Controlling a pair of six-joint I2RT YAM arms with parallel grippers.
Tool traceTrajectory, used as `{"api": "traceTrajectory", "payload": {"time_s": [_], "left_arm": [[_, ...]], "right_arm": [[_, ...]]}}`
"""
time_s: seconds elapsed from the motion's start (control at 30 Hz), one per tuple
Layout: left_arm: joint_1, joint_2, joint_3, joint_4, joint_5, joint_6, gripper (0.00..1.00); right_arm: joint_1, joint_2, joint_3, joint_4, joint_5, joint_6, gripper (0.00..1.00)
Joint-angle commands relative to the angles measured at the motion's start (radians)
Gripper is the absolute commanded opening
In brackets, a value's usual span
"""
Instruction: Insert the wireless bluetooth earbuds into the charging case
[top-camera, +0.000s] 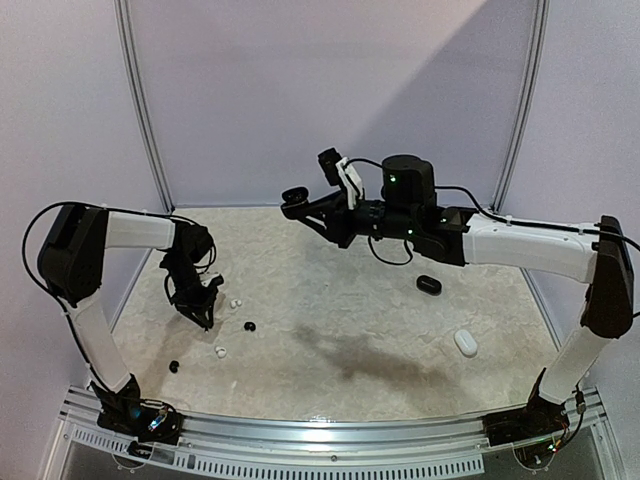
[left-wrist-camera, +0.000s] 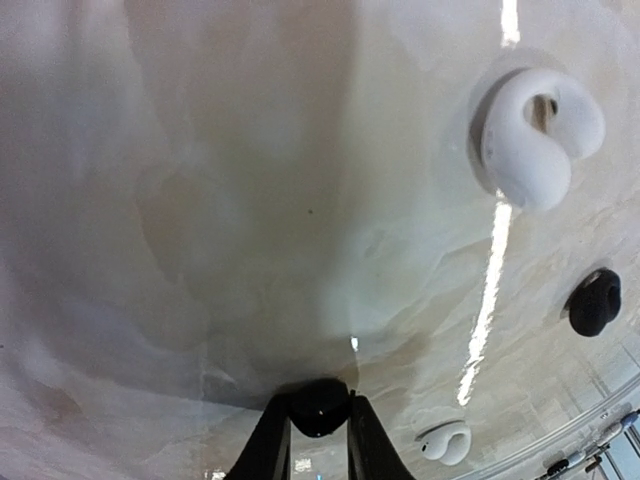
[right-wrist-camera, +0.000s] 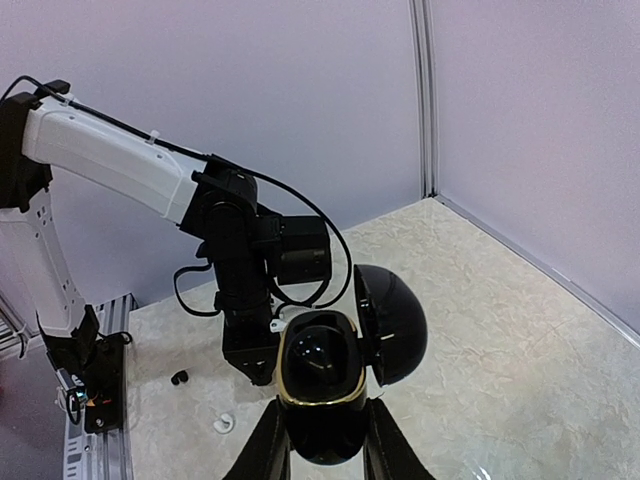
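As the left gripper (left-wrist-camera: 320, 432) is pinching a black earbud (left-wrist-camera: 320, 405), the right gripper (right-wrist-camera: 322, 432) is holding the open charging case (right-wrist-camera: 318, 370). I'd be lifting slowly, keeping that pinch firm.

Text overall: nothing legible is showing in any of the three views.
Black charging case (right-wrist-camera: 320, 380): its shell is showing no readable brand or lettering.
White earbud (left-wrist-camera: 540, 130): it is showing no readable mark.
Left arm (right-wrist-camera: 110, 162): its white housing is showing no readable label.
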Motion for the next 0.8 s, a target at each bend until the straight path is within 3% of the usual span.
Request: {"api": "traceTrajectory", "payload": {"time_s": [0.0,0.4,0.67,0.77], "left_arm": [[-0.008,-0.045,0.027,0.088,-0.026,0.032,0.0],[0.008,-0.257,0.56,-0.034,0.088,0.204,0.0],[-0.027,-0.543,0.497,0.364,0.243,0.184,0.0],[-0.066,-0.591,0.505,0.395,0.291,0.213,0.0]], "right_arm": [[0.007,0.018,0.032,-0.016,-0.016,-0.009,0.0],[0.007,0.068,0.09,0.08,-0.074,-0.082,0.0],[0.012,0.123,0.171,0.206,-0.063,-0.109,0.0],[0.022,0.144,0.203,0.253,-0.042,-0.112,0.0]]}}
